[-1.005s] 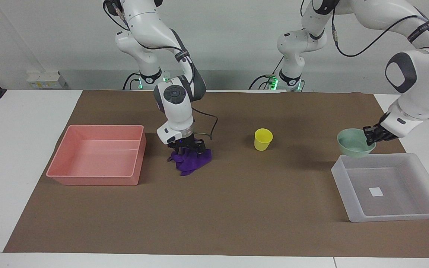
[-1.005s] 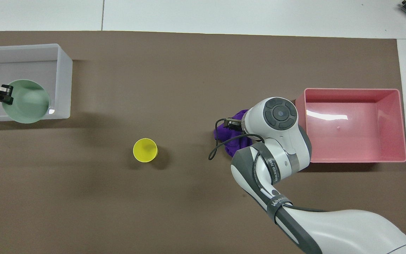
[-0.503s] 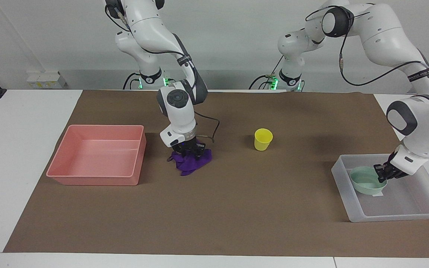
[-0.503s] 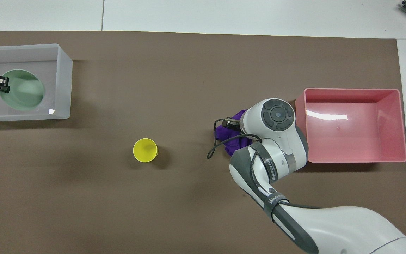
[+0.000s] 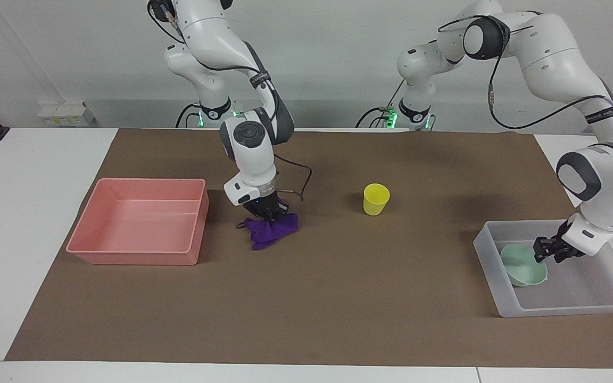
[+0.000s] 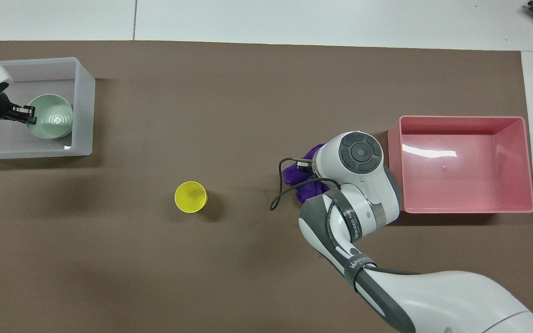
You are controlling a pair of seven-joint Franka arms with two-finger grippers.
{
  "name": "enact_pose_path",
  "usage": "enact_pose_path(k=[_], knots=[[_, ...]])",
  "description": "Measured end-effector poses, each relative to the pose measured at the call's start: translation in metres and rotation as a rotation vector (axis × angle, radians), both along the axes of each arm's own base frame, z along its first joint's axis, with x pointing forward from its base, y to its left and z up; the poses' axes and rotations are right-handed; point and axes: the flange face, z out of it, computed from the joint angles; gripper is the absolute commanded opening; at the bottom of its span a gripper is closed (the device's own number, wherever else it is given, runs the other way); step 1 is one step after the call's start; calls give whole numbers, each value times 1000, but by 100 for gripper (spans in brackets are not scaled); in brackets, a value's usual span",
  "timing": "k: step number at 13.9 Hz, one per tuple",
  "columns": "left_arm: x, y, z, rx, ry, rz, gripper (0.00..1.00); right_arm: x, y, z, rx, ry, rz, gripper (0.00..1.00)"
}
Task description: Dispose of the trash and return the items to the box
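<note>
The purple cloth (image 5: 273,232) lies bunched on the brown mat beside the pink tub (image 5: 136,254). My right gripper (image 5: 267,211) stands straight down on the cloth, shut on its top. In the overhead view the wrist hides the fingers and only an edge of the cloth (image 6: 293,174) shows. My left gripper (image 5: 548,250) is down inside the translucent box (image 5: 562,310), opening to let go of the rim of the mint-green bowl (image 5: 522,264), which is tilted on the box floor. The bowl (image 6: 52,122) and the left gripper (image 6: 26,115) also show in the overhead view. The yellow cup (image 5: 375,199) stands upright mid-mat.
The pink tub (image 6: 465,210) holds nothing and sits at the right arm's end of the mat. The box (image 6: 85,138) sits at the left arm's end. A dark cable loop (image 6: 281,196) hangs off the right wrist beside the cloth.
My left gripper carried the bowl from over the box's edge down into the box, where the bowl now tilts. My right gripper's fingers closed on the cloth and gathered it.
</note>
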Motion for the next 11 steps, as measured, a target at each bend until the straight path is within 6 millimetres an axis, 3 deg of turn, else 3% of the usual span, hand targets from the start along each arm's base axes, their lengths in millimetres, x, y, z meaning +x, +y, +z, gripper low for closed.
enact_pose_path(k=[2, 6, 8, 11], knots=[[-5, -10, 41, -19, 44, -16, 100, 2, -13, 29, -1, -12, -20, 0], [-36, -84, 137, -149, 116, -87, 100, 2, -58, 97, -12, -32, -55, 0], [-57, -124, 145, -172, 231, -147, 100, 2, -95, 130, -18, -57, -51, 0], [-75, -188, 102, -223, 374, -217, 100, -2, -152, 167, -32, -84, -44, 0]])
